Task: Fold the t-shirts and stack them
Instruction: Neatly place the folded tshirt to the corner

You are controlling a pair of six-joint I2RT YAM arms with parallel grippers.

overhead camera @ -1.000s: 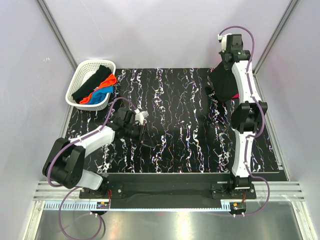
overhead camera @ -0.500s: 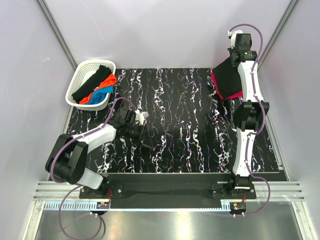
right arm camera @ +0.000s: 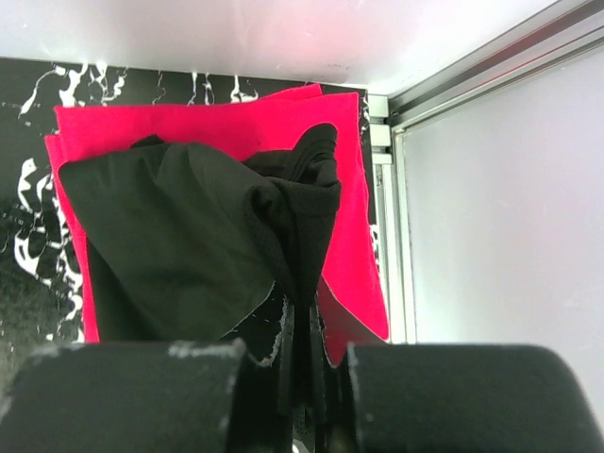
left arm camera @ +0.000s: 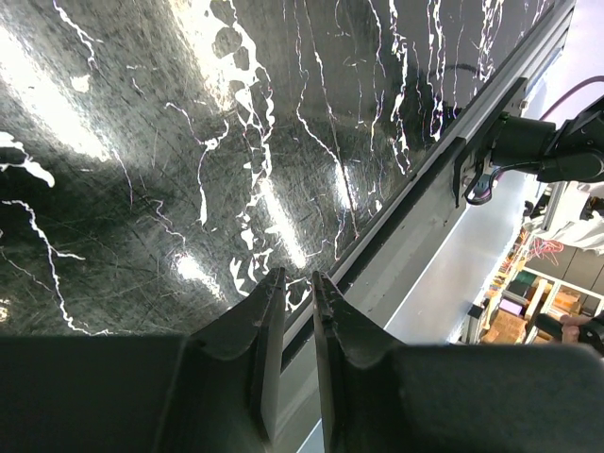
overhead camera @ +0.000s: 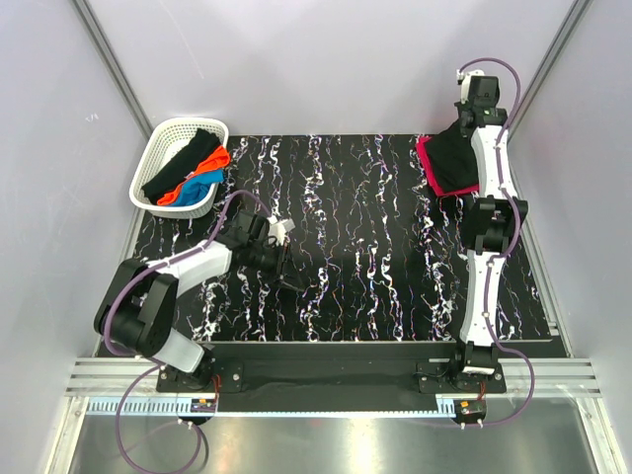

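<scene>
Jaws: the right gripper (right arm camera: pixel 302 373) is pinching a bunched fold of the black t-shirt (right arm camera: pixel 179 236). The left gripper (left arm camera: pixel 293 283) is holding its fingers almost together with only a thin slit between them, gripping nothing.
Table: the black marbled table (overhead camera: pixel 355 227) is carrying both arms' work, bare under the left gripper.
Right arm: the right arm (overhead camera: pixel 489 227) is stretching to the far right corner and covering the shirts' right edge in the top view.
Left arm: the left arm (overhead camera: pixel 188 267) is reaching low over the left-middle, well apart from the shirts.
Basket: the white lattice basket (overhead camera: pixel 163 138) is sitting at the far left corner, holding a black garment (overhead camera: pixel 178 168), an orange garment (overhead camera: pixel 212 160) and a blue garment (overhead camera: pixel 205 180), all crumpled together.
Black t-shirt: it is draping, rumpled, over the red t-shirt (right arm camera: pixel 208 123).
Red t-shirt: it is lying flat beneath, its edges showing on the far, left and right sides.
Blocking: the right gripper's body is hiding both shirts' near edge in its wrist view.
</scene>
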